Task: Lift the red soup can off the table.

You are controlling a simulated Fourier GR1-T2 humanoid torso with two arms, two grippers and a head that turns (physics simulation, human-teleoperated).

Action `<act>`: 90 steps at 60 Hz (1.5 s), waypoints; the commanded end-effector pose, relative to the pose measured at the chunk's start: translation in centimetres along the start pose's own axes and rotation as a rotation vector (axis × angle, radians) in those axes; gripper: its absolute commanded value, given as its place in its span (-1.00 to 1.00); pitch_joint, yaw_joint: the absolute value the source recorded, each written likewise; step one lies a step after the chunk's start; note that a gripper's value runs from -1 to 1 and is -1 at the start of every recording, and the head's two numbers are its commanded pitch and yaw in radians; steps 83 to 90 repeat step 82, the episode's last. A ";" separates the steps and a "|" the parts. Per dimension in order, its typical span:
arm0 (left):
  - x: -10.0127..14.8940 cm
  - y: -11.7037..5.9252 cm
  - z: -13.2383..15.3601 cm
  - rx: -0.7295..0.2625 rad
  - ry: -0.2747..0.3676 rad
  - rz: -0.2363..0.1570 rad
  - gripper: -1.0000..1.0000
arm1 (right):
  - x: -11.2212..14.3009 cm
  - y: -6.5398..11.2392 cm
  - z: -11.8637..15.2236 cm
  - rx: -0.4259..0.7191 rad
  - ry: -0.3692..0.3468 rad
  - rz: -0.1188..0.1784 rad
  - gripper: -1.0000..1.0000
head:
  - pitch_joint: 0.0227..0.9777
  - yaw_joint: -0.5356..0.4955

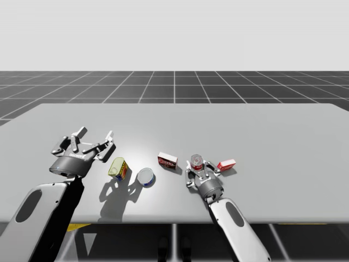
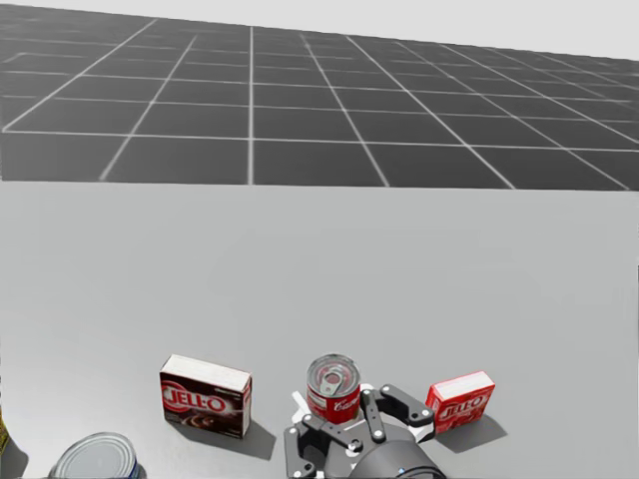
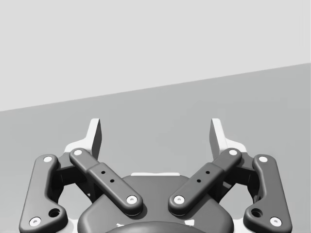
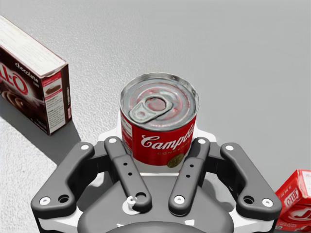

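Observation:
The red soup can point(image 1: 196, 161) point(image 2: 332, 387) point(image 4: 158, 121) stands upright with its silver pull-tab lid up, right of the table's middle. My right gripper point(image 1: 197, 167) point(image 2: 344, 411) point(image 4: 158, 140) is shut on it, one finger pressed to each side of its lower half. I cannot tell whether the can's base touches the table point(image 1: 272, 131). My left gripper point(image 1: 95, 134) point(image 3: 156, 138) hovers open over the left of the table, nothing between its fingers.
A dark brown box point(image 1: 167, 160) point(image 2: 205, 396) point(image 4: 34, 82) stands just left of the can. A small red box point(image 1: 226, 164) point(image 2: 460, 401) point(image 4: 294, 199) lies just right of it. A yellow can point(image 1: 118, 168) and a blue-and-white can point(image 1: 145, 177) point(image 2: 95, 459) lie by my left gripper.

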 end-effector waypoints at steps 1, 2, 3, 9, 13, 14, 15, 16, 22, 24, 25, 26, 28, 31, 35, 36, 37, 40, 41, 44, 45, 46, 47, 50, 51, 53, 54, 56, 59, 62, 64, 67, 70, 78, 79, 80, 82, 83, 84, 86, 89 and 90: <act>-0.1 0.0 0.0 0.001 0.001 -0.002 -1.00 | -0.8 -0.2 -0.1 -0.083 0.030 -0.030 0.96 | 0.01 -0.25; -0.1 0.0 0.0 0.001 0.001 -0.002 -1.00 | -0.8 -0.3 -0.1 -0.084 0.030 -0.031 0.96 | -0.01 -0.25; -0.1 0.0 0.0 0.001 0.001 -0.002 -1.00 | -0.8 -0.3 -0.1 -0.084 0.030 -0.032 0.96 | -0.03 -0.25; -0.1 0.0 0.0 0.001 0.001 -0.002 -1.00 | -0.9 -0.3 -0.1 -0.084 0.028 -0.032 0.97 | -0.10 -0.26; -0.1 0.0 0.0 0.001 0.001 0.000 -1.00 | -0.9 -0.3 -0.1 -0.085 0.028 -0.034 0.97 | -0.12 -0.26; -0.1 0.0 0.0 0.001 0.001 0.001 -1.00 | -0.9 -0.3 -0.1 -0.084 0.028 -0.035 0.99 | -0.12 -0.26; -0.1 0.0 0.0 0.001 0.001 0.002 -1.00 | -0.9 -0.3 -0.1 -0.084 0.028 -0.034 1.00 | -0.12 -0.26; -0.1 0.0 0.0 0.001 0.001 0.002 -1.00 | -0.9 -0.3 -0.1 -0.084 0.029 -0.035 0.98 | -0.12 -0.26; -0.1 0.0 0.0 0.001 0.000 0.002 -1.00 | -0.9 -0.2 -0.1 -0.081 0.016 -0.034 0.99 | -0.12 -0.27; -0.1 -0.1 0.0 0.001 0.000 0.001 -1.00 | -0.8 -0.2 0.0 -0.081 -0.007 -0.033 1.00 | -0.12 -0.27; -0.1 -0.1 0.0 0.001 0.000 0.001 -1.00 | -0.7 -0.2 0.0 -0.082 -0.016 -0.032 1.00 | -0.12 -0.27; -0.1 -0.1 0.0 0.001 0.000 0.001 -1.00 | -0.6 -0.1 0.1 -0.081 -0.035 -0.026 1.00 | -0.12 -0.27; -0.1 0.0 0.0 0.001 0.000 0.001 -1.00 | -0.4 0.0 0.2 -0.078 -0.055 -0.019 1.00 | -0.12 -0.27; -0.1 0.0 0.0 0.001 0.000 0.000 -1.00 | 0.4 0.1 0.5 -0.076 -0.086 -0.010 1.00 | -0.12 -0.27; -0.1 0.0 0.0 0.001 0.000 0.000 -1.00 | 1.3 0.2 0.8 -0.080 -0.118 0.002 1.00 | -0.12 -0.27; -0.1 0.0 0.0 0.001 0.000 0.001 -1.00 | 1.6 0.3 0.9 -0.084 -0.134 0.009 1.00 | -0.12 -0.27; -0.1 0.0 0.0 0.001 0.000 0.001 -1.00 | 1.8 0.3 1.0 -0.085 -0.140 0.010 1.00 | -0.12 -0.27; -0.1 0.0 0.0 0.000 -0.001 0.000 -1.00 | 2.5 0.5 1.2 -0.086 -0.163 0.011 1.00 | -0.12 -0.27; -0.1 0.0 0.0 0.000 -0.002 0.000 -1.00 | 2.7 0.5 1.3 -0.085 -0.168 0.011 1.00 | -0.12 -0.27; -0.1 0.1 0.0 0.000 -0.003 0.000 -1.00 | 3.6 0.6 1.6 -0.085 -0.196 0.019 1.00 | -0.13 -0.27; -0.1 0.1 0.0 0.000 -0.003 0.000 -1.00 | 3.8 0.7 1.6 -0.085 -0.199 0.017 1.00 | -0.13 -0.27; -0.1 0.1 0.0 0.000 -0.003 0.000 -1.00 | 4.2 0.7 1.8 -0.085 -0.210 0.018 1.00 | -0.13 -0.27; -0.1 0.1 0.0 0.000 -0.003 0.000 -1.00 | 4.4 0.7 1.8 -0.084 -0.215 0.018 1.00 | -0.13 -0.27; -0.1 0.1 -0.1 0.001 -0.004 0.001 -1.00 | 5.5 0.8 2.2 -0.085 -0.246 0.027 1.00 | -0.13 -0.26; -0.1 0.1 -0.1 0.001 -0.004 0.001 -1.00 | 5.8 0.8 2.2 -0.086 -0.251 0.027 1.00 | -0.13 -0.26; -0.1 0.1 -0.1 0.001 -0.004 0.001 -1.00 | 6.2 0.8 2.4 -0.086 -0.262 0.026 1.00 | -0.13 -0.26; -0.1 0.1 -0.1 0.002 -0.004 0.002 -1.00 | 7.0 0.8 2.6 -0.090 -0.282 0.027 1.00 | -0.14 -0.26; -0.1 0.1 -0.1 0.002 -0.004 0.002 -1.00 | 7.4 0.8 2.7 -0.098 -0.300 0.034 1.00 | -0.14 -0.26; -0.1 0.1 -0.1 0.002 -0.005 0.002 -1.00 | 8.4 0.7 2.9 -0.106 -0.331 0.038 1.00 | -0.14 -0.27; -0.1 0.1 -0.1 0.001 -0.007 0.002 -1.00 | 9.6 0.7 3.2 -0.111 -0.364 0.033 1.00 | -0.15 -0.27; -0.1 0.1 -0.1 0.000 -0.008 0.001 -1.00 | 10.0 0.7 3.3 -0.113 -0.378 0.037 1.00 | -0.15 -0.27; -0.1 0.2 -0.1 0.001 -0.009 0.001 -1.00 | 11.1 0.7 3.5 -0.115 -0.405 0.034 1.00 | -0.15 -0.28; -0.1 0.2 -0.1 0.001 -0.009 0.002 -1.00 | 11.9 0.6 3.7 -0.126 -0.434 0.042 1.00 | -0.15 -0.28; -0.1 0.2 -0.1 -0.004 -0.015 -0.003 -1.00 | 14.7 0.3 4.3 -0.182 -0.549 0.073 1.00 | -0.16 -0.28; -0.1 0.2 -0.1 -0.004 -0.015 -0.004 -1.00 | 15.0 0.2 4.4 -0.188 -0.561 0.076 1.00 | -0.16 -0.28; -0.1 0.2 -0.1 -0.004 -0.015 -0.005 -1.00 | 15.2 0.2 4.5 -0.192 -0.572 0.077 1.00 | -0.16 -0.28; -0.1 0.2 -0.1 -0.005 -0.016 -0.005 -1.00 | 16.0 0.1 4.8 -0.202 -0.603 0.080 1.00 | -0.17 -0.28; -0.1 0.2 -0.1 -0.005 -0.016 -0.005 -1.00 | 16.0 0.1 4.8 -0.202 -0.603 0.080 1.00 | -0.17 -0.28; -0.1 0.2 -0.1 -0.005 -0.016 -0.005 -1.00 | 16.0 0.1 4.8 -0.202 -0.603 0.080 1.00 | -0.17 -0.28; -0.1 0.2 -0.1 -0.005 -0.016 -0.005 -1.00 | 16.0 0.1 4.8 -0.202 -0.603 0.080 1.00 | -0.17 -0.28; -0.1 0.2 -0.1 -0.005 -0.016 -0.005 -1.00 | 16.0 0.1 4.8 -0.202 -0.603 0.080 1.00 | -0.17 -0.28; -0.1 0.2 -0.1 -0.005 -0.016 -0.005 -1.00 | 16.0 0.1 4.8 -0.202 -0.603 0.080 1.00 | -0.17 -0.28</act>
